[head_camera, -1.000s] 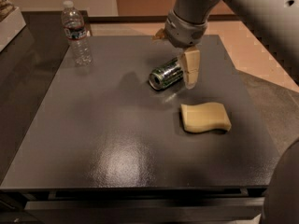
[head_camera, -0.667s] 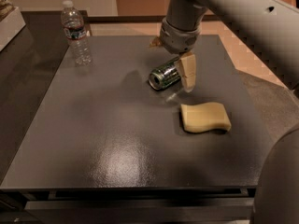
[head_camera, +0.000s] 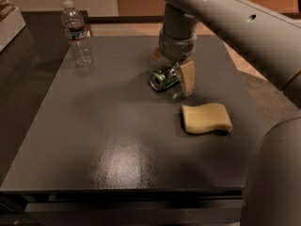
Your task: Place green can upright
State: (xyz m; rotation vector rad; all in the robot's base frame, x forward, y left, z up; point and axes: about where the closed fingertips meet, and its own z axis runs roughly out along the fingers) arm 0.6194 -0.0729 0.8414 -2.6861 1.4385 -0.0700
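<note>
On the dark grey worktop (head_camera: 113, 145) I count three things: one green can (head_camera: 162, 76), one clear plastic water bottle (head_camera: 76, 34) and one pale yellow sponge (head_camera: 206, 118). There is one robot arm (head_camera: 225, 18) with one gripper (head_camera: 170, 77).

The green can lies on its side, a little behind the middle of the worktop and toward the right. Its silver end is turned to the front left. The bottle stands upright near the back left corner, well apart from the can. The sponge lies flat in front of the can and to the right, near it but not touching.

The arm comes in from the upper right as a thick grey tube. It bends at the wrist and goes straight down over the can. The gripper points downward and is low, just above the worktop. Its two tan fingers (head_camera: 186, 76) are spread apart with the can between them: one is at the front right, across the can's far end, and the other is behind the can at the left. They are released and are not holding the can up; it rests on the worktop.
</note>
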